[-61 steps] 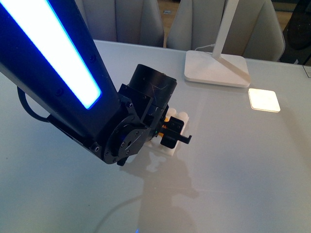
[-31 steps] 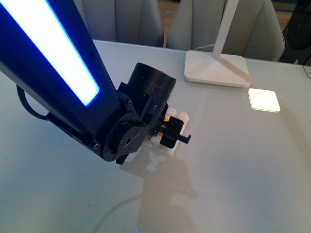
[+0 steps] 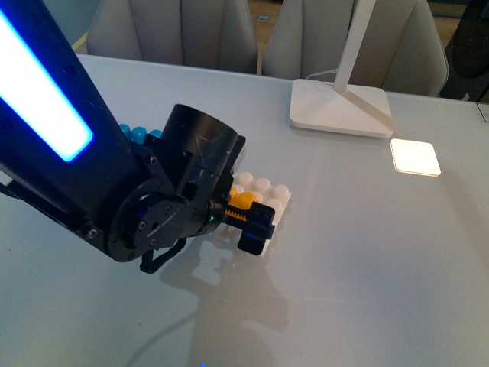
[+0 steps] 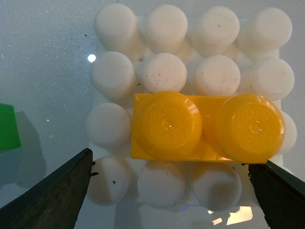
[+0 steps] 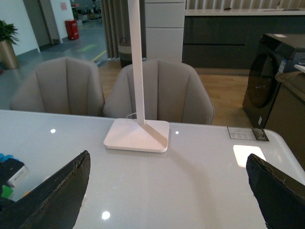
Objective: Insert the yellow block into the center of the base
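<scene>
The yellow block [image 4: 207,126] sits flat on the studs of the white base [image 4: 164,31], both of its studs up. White studs show around it on three sides, and only a sliver shows past one short end. My left gripper [image 4: 169,191] is open above it, with a dark finger beyond each end of the block and neither touching it. In the front view the left gripper [image 3: 248,222] hangs over the near edge of the base [image 3: 276,197], and the yellow block [image 3: 244,200] shows just behind the fingers. My right gripper [image 5: 167,162] is open and empty above bare table.
A white lamp foot [image 3: 340,107] with its post stands at the back of the table, and the lamp foot [image 5: 137,135] also lies ahead of my right gripper. A bright light patch [image 3: 416,157] lies at the right. A blue brick [image 3: 137,131] peeks out behind my left arm. A green brick [image 4: 7,126] lies beside the base.
My left arm has moved a little to the left, still above the block. More of the base and the yellow block now show, and the blue brick has come into view.
</scene>
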`<state>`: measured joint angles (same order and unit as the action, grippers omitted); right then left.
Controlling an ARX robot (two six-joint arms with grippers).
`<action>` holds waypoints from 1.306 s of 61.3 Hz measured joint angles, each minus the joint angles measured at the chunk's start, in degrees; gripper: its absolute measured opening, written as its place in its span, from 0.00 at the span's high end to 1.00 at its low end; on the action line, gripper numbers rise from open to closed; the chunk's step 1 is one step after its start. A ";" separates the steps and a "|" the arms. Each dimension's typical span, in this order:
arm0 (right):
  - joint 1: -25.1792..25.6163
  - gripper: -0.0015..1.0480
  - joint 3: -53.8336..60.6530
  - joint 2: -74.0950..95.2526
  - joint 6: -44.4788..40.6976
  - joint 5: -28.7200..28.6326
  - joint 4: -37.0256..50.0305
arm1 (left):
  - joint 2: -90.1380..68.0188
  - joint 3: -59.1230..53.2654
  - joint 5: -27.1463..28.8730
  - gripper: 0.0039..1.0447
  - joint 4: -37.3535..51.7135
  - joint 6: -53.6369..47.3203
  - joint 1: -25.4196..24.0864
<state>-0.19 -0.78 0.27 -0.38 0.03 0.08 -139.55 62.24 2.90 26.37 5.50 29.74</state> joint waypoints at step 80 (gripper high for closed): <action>0.00 0.09 0.00 0.00 0.00 0.00 -0.04 | 69.96 -54.62 -2.91 0.83 34.56 -4.48 -29.64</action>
<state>-0.19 -0.78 0.27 -0.38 0.03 0.03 -69.58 7.62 -0.01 60.93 1.02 0.10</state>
